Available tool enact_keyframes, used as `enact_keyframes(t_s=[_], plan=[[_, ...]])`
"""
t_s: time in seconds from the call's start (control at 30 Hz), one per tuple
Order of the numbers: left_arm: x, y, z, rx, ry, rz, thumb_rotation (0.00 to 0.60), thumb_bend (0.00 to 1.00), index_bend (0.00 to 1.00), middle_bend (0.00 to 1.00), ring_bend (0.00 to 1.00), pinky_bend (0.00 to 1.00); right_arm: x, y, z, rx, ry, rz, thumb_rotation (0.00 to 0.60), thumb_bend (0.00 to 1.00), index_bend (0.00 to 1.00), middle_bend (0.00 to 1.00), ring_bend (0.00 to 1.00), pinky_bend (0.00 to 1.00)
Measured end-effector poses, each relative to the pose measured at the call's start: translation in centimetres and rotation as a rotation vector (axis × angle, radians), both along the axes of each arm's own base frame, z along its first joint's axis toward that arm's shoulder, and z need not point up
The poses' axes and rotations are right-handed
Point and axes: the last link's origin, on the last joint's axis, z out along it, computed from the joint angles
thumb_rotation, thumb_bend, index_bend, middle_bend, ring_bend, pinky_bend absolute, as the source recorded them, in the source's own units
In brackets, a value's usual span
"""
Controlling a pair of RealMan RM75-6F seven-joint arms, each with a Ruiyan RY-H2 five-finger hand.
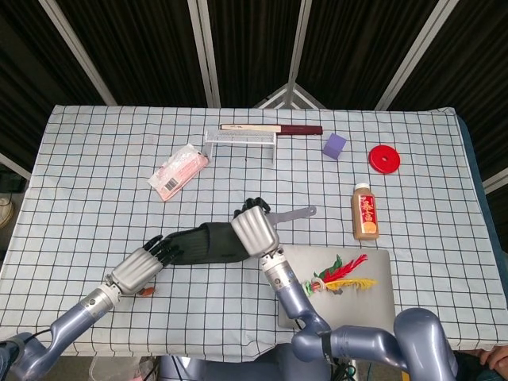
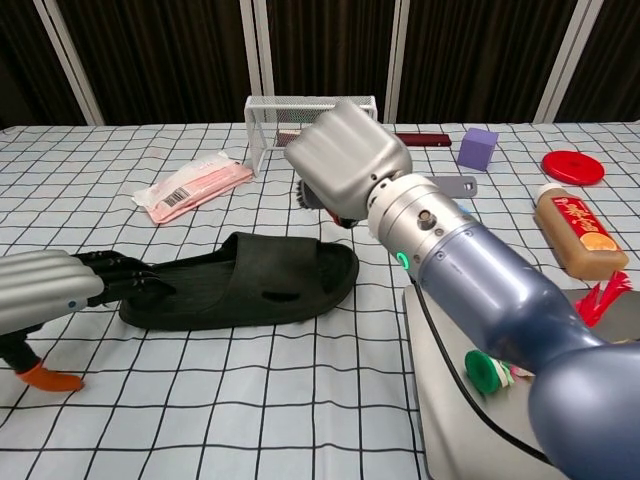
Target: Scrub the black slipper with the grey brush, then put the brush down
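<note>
Slipper lies centre on table, between left hand at its left end and right hand at its right; brush in right hand; bottle further right.

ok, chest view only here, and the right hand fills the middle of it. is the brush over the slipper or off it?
Observer: From the head view, the right hand overlaps the black slipper's right end. The grey brush handle pokes out to the hand's right.
Operator: what's on the grey pad? I only get a green bit.
Observer: A feather shuttlecock in red, yellow and green, lying flat on the grey pad.
Operator: left hand is cut off for me.
Observer: The whole left hand lies left of the slipper, its fingers reaching the slipper's left end. I cannot tell if they press on it.
</note>
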Motion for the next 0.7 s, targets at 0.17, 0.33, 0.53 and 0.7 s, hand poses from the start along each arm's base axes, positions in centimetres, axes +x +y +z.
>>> enact_keyframes(t_s=[0.17, 0.33, 0.53, 0.7], plan=[[-0.2, -0.5, 1.4, 0.036, -0.011, 0.000, 0.600, 0.06, 0.00, 0.01, 0.02, 0.00, -2.3, -0.4, 1.4, -0.008, 0.026, -0.052, 0.600, 0.64, 0.76, 0.64, 0.47, 0.57], [-0.3, -1.0, 3.6, 0.099, -0.053, 0.013, 0.600, 0.05, 0.00, 0.00, 0.01, 0.00, -4.0, -1.6, 1.9, -0.017, 0.055, -0.097, 0.600, 0.64, 0.76, 0.64, 0.47, 0.57], [-1.0, -1.7, 7.2, 0.199, -0.123, 0.036, 0.597, 0.04, 0.00, 0.01, 0.01, 0.00, -6.9, -3.5, 2.3, 0.008, 0.068, -0.167, 0.600, 0.64, 0.76, 0.64, 0.47, 0.57], [-2.0, -2.5, 9.7, 0.287, -0.182, 0.063, 0.597, 0.04, 0.00, 0.01, 0.01, 0.00, -9.7, -4.8, 2.5, 0.032, 0.066, -0.230, 0.600, 0.64, 0.76, 0.64, 0.47, 0.57]])
